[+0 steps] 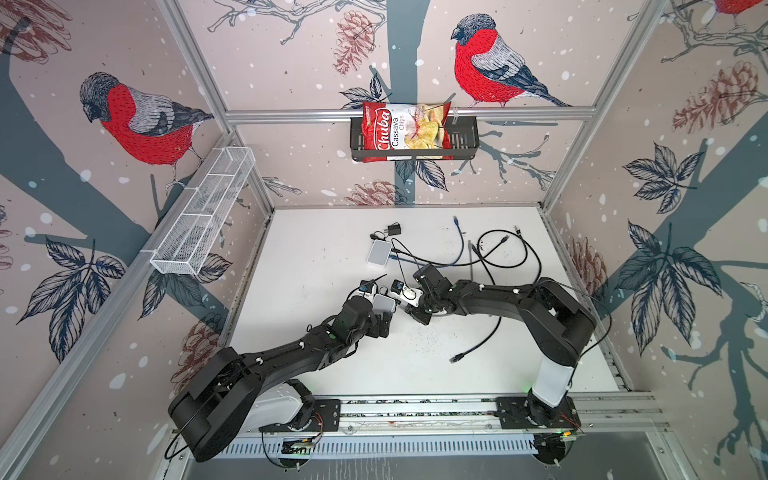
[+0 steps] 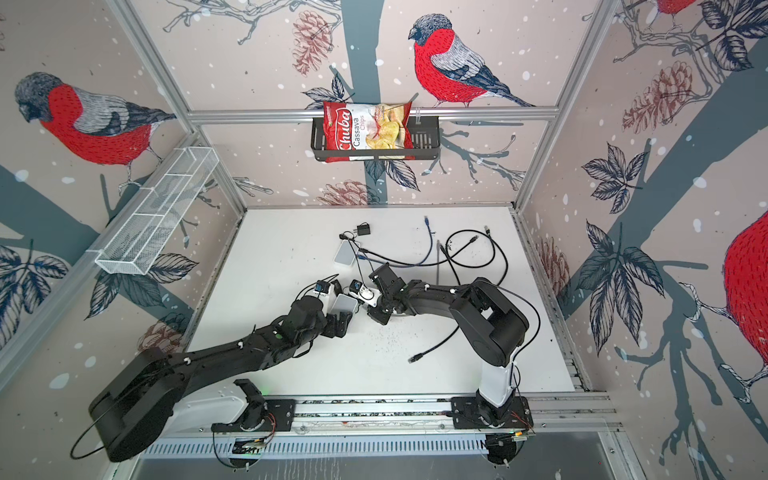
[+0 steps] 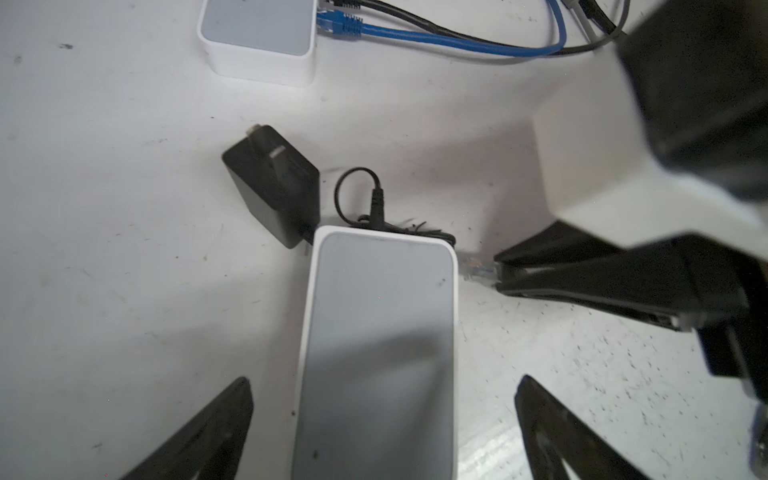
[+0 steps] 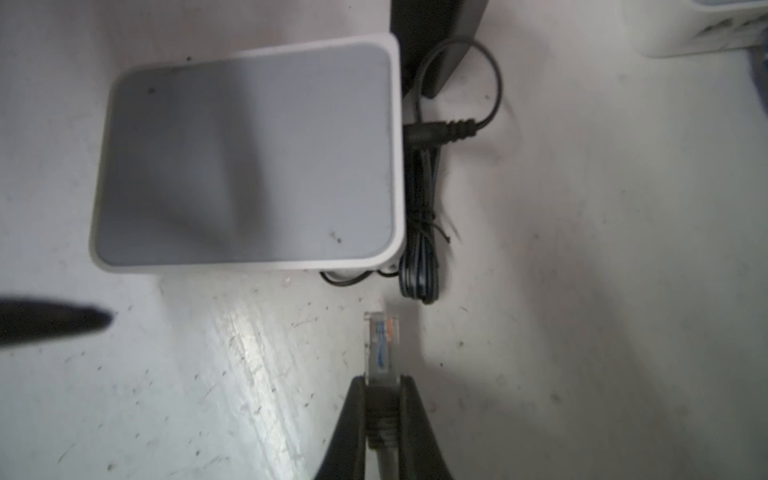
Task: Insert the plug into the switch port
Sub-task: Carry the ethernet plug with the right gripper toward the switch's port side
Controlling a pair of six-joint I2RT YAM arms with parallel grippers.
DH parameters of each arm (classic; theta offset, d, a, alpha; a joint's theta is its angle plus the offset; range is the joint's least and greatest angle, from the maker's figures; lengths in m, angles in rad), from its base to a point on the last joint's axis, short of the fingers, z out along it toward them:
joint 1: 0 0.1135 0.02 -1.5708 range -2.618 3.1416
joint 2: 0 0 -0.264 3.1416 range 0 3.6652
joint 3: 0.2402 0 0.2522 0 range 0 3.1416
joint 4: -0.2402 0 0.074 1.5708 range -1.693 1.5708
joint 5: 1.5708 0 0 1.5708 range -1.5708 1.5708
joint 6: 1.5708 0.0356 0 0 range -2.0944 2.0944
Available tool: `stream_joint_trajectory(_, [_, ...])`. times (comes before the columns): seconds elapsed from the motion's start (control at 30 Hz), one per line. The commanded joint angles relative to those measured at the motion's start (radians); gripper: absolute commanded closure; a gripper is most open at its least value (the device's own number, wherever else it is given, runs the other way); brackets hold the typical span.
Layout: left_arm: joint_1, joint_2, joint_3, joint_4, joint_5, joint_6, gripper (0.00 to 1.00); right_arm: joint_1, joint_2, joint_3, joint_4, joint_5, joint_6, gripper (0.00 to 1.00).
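The switch (image 3: 378, 332), a white box with a grey top, lies on the white table, seen in both top views (image 1: 384, 304) (image 2: 345, 306). My left gripper (image 3: 384, 380) is open and straddles it, with a gap on each side. My right gripper (image 4: 383, 380) is shut on the black boot of the plug (image 4: 380, 340), a clear connector. The plug's tip points at the switch's near side, close to one corner, a short gap away. In the left wrist view the plug (image 3: 478, 272) sits right beside that corner. The ports themselves are hidden under the switch's edge.
A black power adapter (image 3: 274, 187) and its coiled cord (image 4: 419, 266) lie against the switch. Farther back sits a second white switch (image 1: 379, 252) with blue and black cables plugged in. Loose black cables (image 1: 511, 257) loop to the right. A wire basket (image 1: 203, 212) hangs on the left wall.
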Motion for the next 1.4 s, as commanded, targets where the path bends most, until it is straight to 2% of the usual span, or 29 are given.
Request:
stream_joint_trajectory(0.0, [-0.015, 0.005, 0.008, -0.077, -0.025, 0.001, 0.03, -0.003, -0.007, 0.009, 0.037, -0.008, 0.054, 0.99])
stream_joint_trajectory(0.17, [-0.026, 0.032, 0.024, -0.152, -0.053, -0.025, 0.03, -0.007, -0.020, 0.016, 0.025, -0.024, 0.052, 0.99])
stream_joint_trajectory(0.5, [-0.041, 0.112, 0.057, -0.165, -0.051, -0.022, 0.04, -0.004, -0.014, 0.015, 0.008, -0.036, 0.080, 0.99])
stream_joint_trajectory(0.73, [-0.046, 0.159, 0.077, -0.175, -0.060, -0.025, 0.10, 0.007, -0.024, -0.002, 0.003, -0.050, 0.109, 0.99])
stream_joint_trajectory(0.93, [-0.048, 0.166, 0.077, -0.173, -0.054, -0.023, 0.18, 0.022, -0.021, -0.004, 0.006, -0.055, 0.122, 0.99])
stream_joint_trajectory(1.37, [-0.052, 0.192, 0.088, -0.172, -0.036, -0.013, 0.27, 0.035, 0.019, 0.038, 0.000, -0.051, 0.149, 1.00])
